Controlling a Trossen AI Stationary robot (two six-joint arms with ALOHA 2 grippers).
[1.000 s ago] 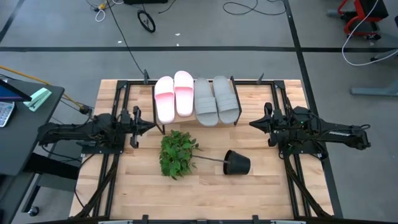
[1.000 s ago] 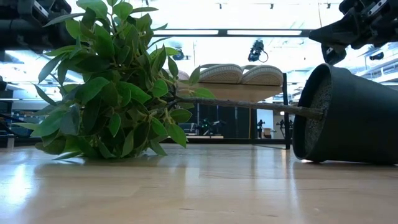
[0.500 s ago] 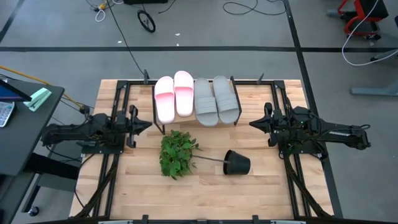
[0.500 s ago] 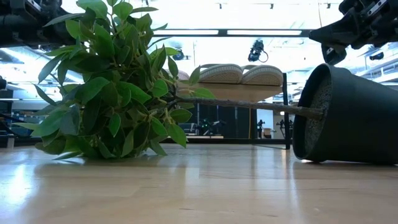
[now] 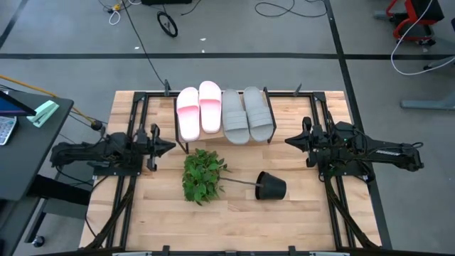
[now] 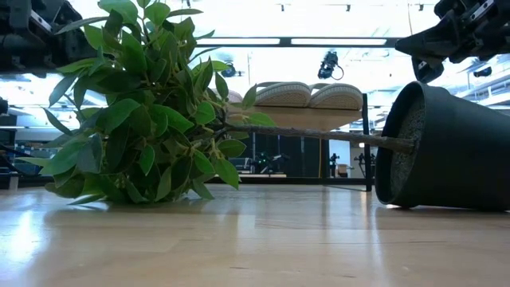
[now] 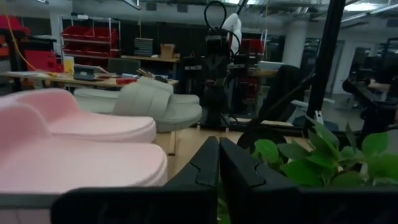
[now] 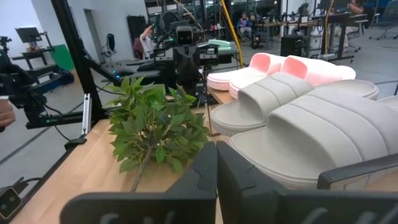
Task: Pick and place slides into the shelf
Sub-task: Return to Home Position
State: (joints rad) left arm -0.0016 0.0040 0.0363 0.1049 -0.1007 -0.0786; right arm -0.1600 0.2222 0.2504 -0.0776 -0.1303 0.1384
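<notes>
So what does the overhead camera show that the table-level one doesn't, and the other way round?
Only the high view plainly shows all four slides side by side, the pink slides next to the grey slides, with the left gripper and right gripper held at either side of the table. Only the low view shows the speckled soil at the pot's mouth and the ceiling lights of the room behind. Both show the plant lying on its side, its black pot tipped over, and grey slides resting on the shelf.
</notes>
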